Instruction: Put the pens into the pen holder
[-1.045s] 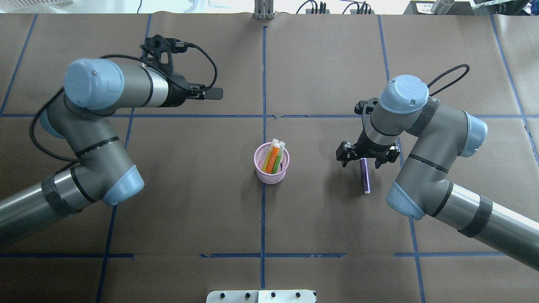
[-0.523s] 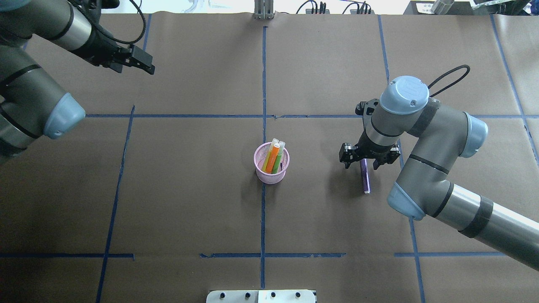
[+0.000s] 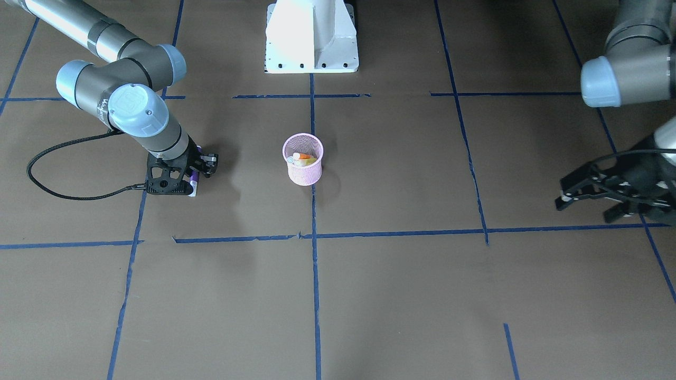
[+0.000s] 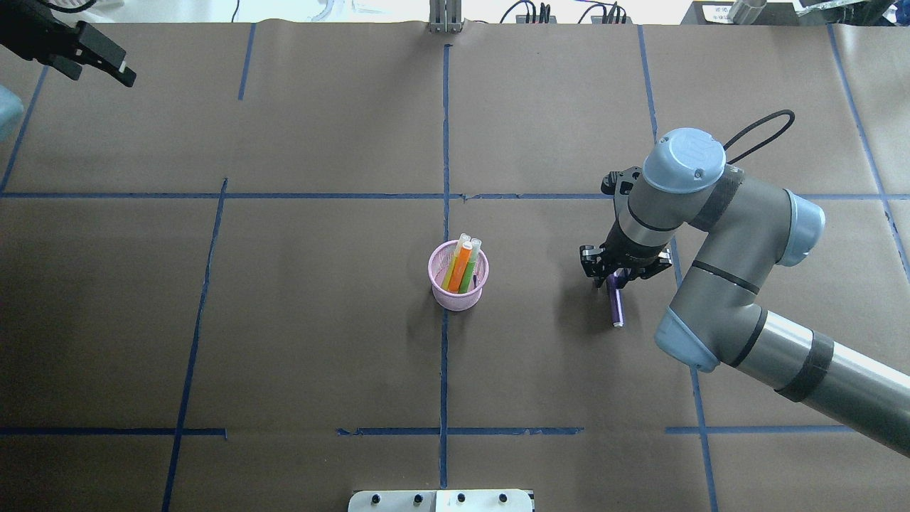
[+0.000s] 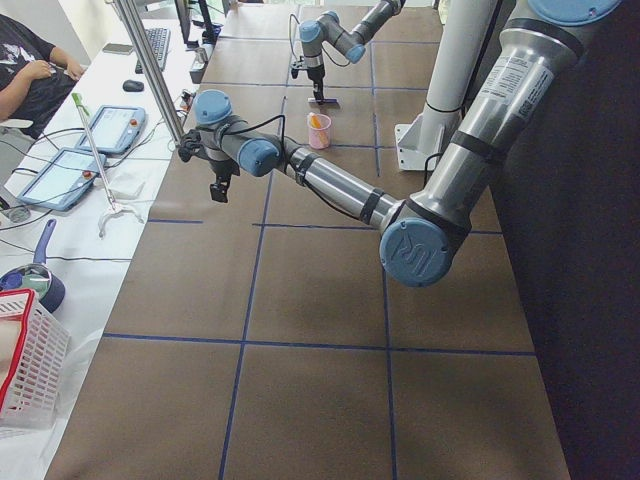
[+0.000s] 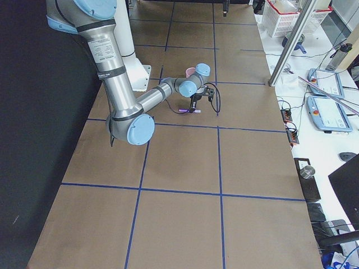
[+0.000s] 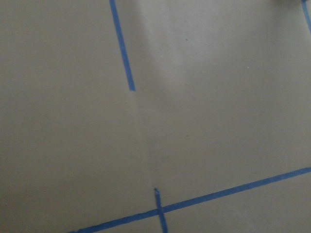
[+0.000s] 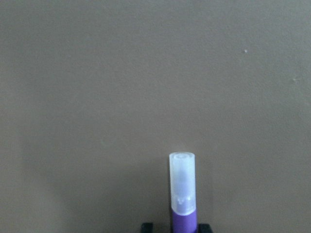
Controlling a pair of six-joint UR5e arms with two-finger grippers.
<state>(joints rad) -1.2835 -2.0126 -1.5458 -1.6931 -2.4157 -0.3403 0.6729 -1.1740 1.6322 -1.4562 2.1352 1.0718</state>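
Observation:
The pink mesh pen holder [image 4: 458, 288] [image 3: 302, 171] stands at the table's middle. Orange, green and yellow pens [image 4: 463, 264] lean inside it. To its right a purple pen [image 4: 616, 310] [image 8: 182, 194] lies flat on the brown paper. Its pale cap points away from the robot. My right gripper [image 4: 616, 279] [image 3: 195, 177] is down at the pen's far end. The right wrist view shows its fingertips still closing in on both sides of the purple barrel. My left gripper [image 4: 99, 70] [image 3: 583, 208] hangs open and holds nothing at the far left corner, well away from the holder.
Blue tape lines divide the brown paper [image 4: 320, 341] into squares. The white robot base [image 3: 311, 37] sits at the near edge. A black cable [image 3: 53, 179] loops from the right wrist. Side benches hold tablets [image 5: 105, 125], a white basket [image 5: 25, 370] and a seated person [image 5: 30, 60].
My right gripper's fingers partly closed from wide open around the purple pen. My left arm swung away from near the table's middle to the far left corner.

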